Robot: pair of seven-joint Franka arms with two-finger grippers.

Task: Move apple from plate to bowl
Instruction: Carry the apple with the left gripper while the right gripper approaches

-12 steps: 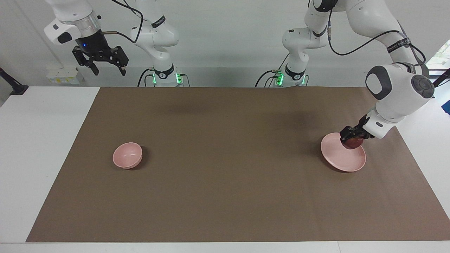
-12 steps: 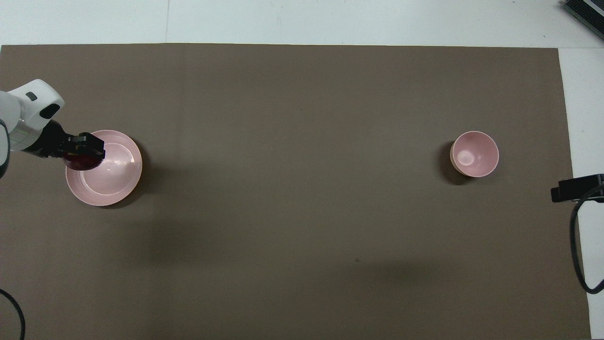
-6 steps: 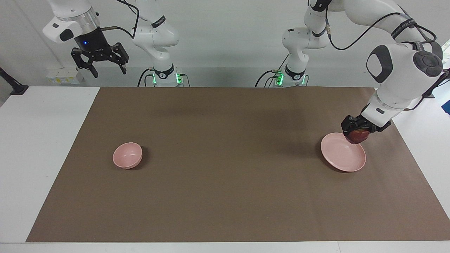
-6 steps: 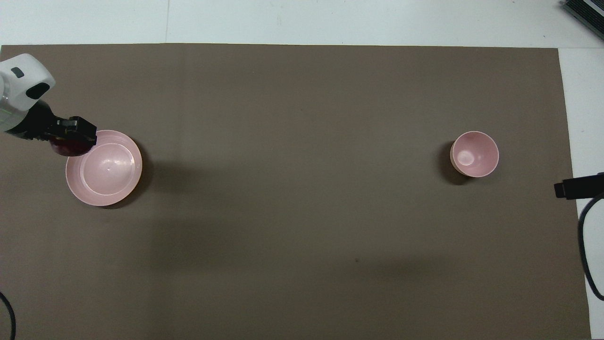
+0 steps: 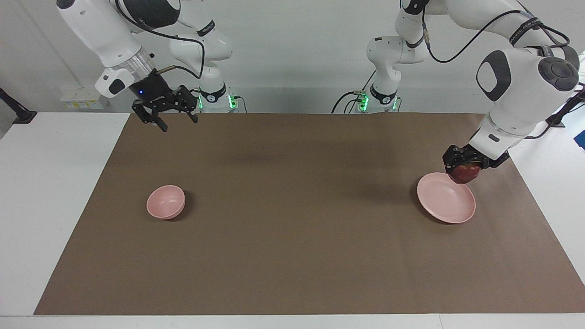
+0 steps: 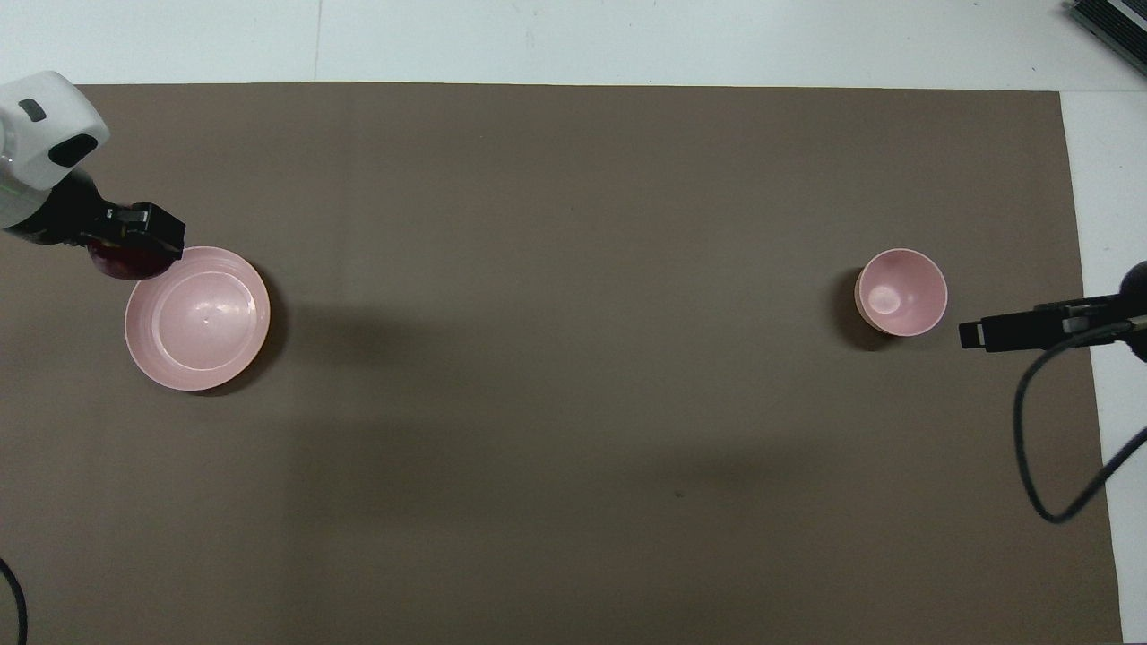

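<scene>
Dark red apple (image 5: 464, 173) pinched between the fingers of the left gripper (image 5: 462, 165), lifted clear of the pink plate (image 5: 445, 198) and hanging over the plate's rim on the side away from the robots. First part of the job apparently done: fruit off the plate, plate bare. Carry across the brown mat (image 5: 297, 205) and the drop into the bowl (image 5: 166, 201) not yet done. Bowl well apart from the loaded gripper, toward the right arm's end of the table, nothing in it. Right gripper (image 5: 172, 119) spread wide and holding nothing, up in the air over the mat, above and short of the bowl. Possibly a handover ahead, though uncertain.
</scene>
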